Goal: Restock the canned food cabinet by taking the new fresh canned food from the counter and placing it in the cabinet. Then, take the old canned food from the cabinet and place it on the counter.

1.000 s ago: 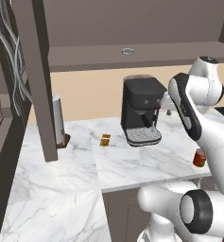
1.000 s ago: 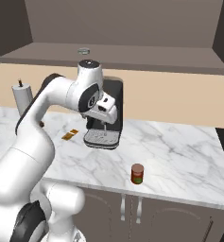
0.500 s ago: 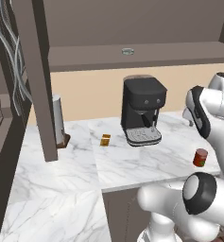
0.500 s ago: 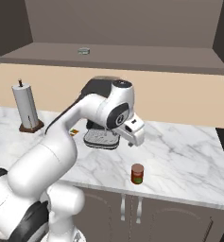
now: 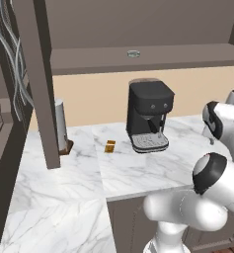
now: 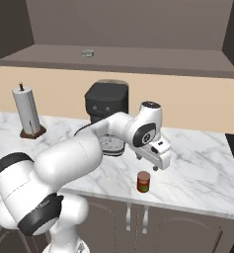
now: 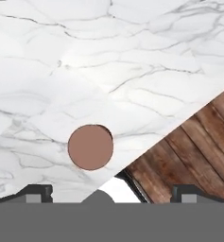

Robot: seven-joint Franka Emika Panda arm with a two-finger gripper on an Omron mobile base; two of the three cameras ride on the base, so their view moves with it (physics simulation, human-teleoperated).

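Red can (image 6: 143, 182) upright on counter (image 6: 207, 168); silver tin (image 6: 87, 53) on cabinet (image 6: 153, 62) shelf.

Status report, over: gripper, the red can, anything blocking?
Gripper open, empty, above the red can. Can upright near counter front edge. Silver tin on cabinet shelf. Nothing blocking.

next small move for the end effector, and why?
Probably shift sideways to centre on the red can, then descend. In the hand view it sits off-centre, toward one fingertip; the open end effector hangs above it near the counter edge.
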